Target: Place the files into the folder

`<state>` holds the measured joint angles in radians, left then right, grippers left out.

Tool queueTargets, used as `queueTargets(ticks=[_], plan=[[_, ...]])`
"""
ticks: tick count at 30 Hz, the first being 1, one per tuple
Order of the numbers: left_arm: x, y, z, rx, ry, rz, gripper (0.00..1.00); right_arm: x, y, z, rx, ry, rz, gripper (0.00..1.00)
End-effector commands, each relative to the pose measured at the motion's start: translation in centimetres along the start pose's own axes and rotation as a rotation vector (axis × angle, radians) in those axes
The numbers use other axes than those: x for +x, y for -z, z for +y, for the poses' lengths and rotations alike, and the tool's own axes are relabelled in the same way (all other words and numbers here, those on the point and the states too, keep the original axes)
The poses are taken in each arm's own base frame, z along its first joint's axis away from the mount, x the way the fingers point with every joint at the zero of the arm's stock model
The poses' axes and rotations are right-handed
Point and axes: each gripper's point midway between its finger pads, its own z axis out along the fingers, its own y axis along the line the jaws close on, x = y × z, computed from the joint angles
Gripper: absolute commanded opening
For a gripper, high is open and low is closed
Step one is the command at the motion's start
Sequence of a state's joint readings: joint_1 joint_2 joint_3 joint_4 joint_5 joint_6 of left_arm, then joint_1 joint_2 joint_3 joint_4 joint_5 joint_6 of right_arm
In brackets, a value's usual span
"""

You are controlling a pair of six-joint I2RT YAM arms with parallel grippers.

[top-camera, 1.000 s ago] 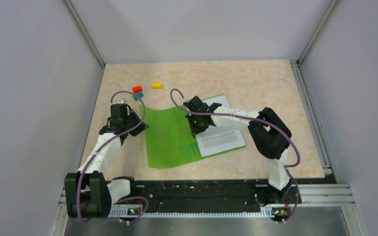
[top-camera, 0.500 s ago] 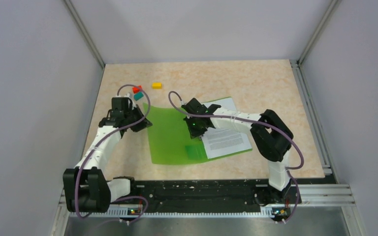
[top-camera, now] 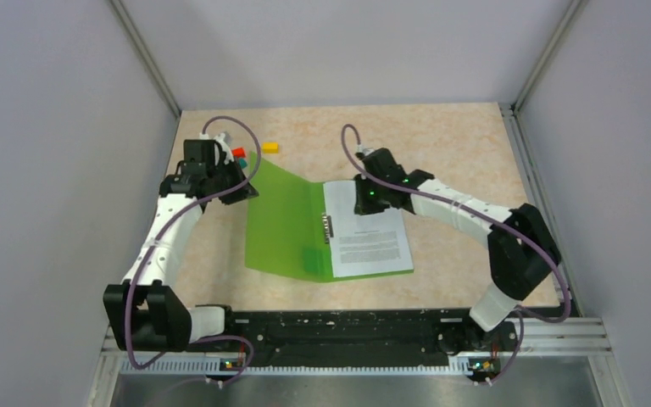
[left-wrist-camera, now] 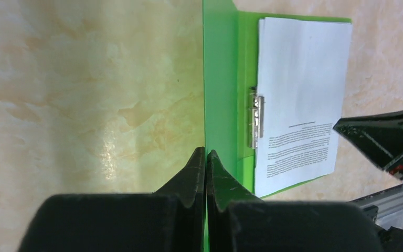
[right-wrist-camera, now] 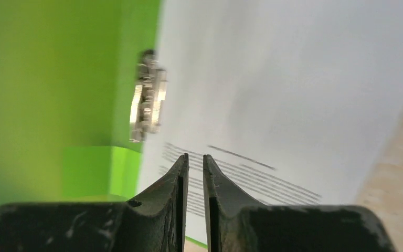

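Left hand [left-wrist-camera: 205, 153]: fingers pressed together on the outer edge of the folder's [top-camera: 284, 220] cover, which shows edge-on between them.
Cover: lifted at that edge and tilted off the worktop [top-camera: 441, 144], left of the spine, with the hinge line running near to far.
Clip [top-camera: 331, 227]: metal, on the spine midway along. It touches the files' left edge; I cannot tell whether it clamps them.
Files [top-camera: 366, 242]: flat on the folder's right leaf, just right of the spine. Their long axis runs near to far, parallel to it, and the printed text is on the near half.
Right hand [right-wrist-camera: 195, 160]: over the far, blank half of the files, fingers nearly together with only a thin slit between them and nothing in it. The tips are clear of the paper.
Key relation: the files lie to the right of the left hand, across the spine.
Judgement: the files look to be in place. The left arm holds the cover, so closing falls to it, swinging rightward over the sheets. The right hand sits in that path and would need to clear first.
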<state>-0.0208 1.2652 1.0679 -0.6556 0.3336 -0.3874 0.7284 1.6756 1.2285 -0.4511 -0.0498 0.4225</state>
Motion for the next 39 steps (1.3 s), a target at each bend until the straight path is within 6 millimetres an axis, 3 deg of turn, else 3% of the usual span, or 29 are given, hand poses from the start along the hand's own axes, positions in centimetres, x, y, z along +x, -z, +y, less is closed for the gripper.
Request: queueTargets(ticks=[1,6,9,11,15,24,32,35,39], plan=[[-3.8,3.0,-1.7,0.000,-0.119,-0.094,0.00,-1.8,1.8,-5.8,0.071,-0.151,-0.118,0.17],[-5.7,4.6,-5.5,0.150,-0.132,-0.148,0.00,-0.6,2.3,-12.0,0.130,-0.324,-0.186,0.19],[-5.5,4.2,-7.1,0.221,-0.100,-0.122,0.00,0.4,1.7,-13.6,0.100,-0.395,-0.203,0.24],[-4.9,3.7,-8.0,0.249,-0.084,-0.103,0.01,1.1,0.9,-13.8,0.085,-0.412,-0.198,0.30],[-4.2,2.9,-10.4,0.314,-0.044,-0.103,0.12,1.8,-1.0,-13.0,0.009,-0.448,-0.186,0.34],[-3.0,1.3,-15.2,0.437,0.018,-0.131,0.49,2.9,-2.2,-12.3,-0.028,-0.500,-0.181,0.35],[-0.7,-1.1,-20.4,0.560,-0.017,-0.081,0.60,3.7,-2.8,-11.5,-0.043,-0.503,-0.166,0.36],[0.7,-2.8,-21.7,0.592,-0.025,-0.040,0.62,4.1,-3.0,-11.1,-0.036,-0.495,-0.160,0.36],[2.1,-4.8,-22.6,0.631,-0.023,-0.012,0.63,4.1,-1.9,-12.0,0.021,-0.484,-0.180,0.39]])
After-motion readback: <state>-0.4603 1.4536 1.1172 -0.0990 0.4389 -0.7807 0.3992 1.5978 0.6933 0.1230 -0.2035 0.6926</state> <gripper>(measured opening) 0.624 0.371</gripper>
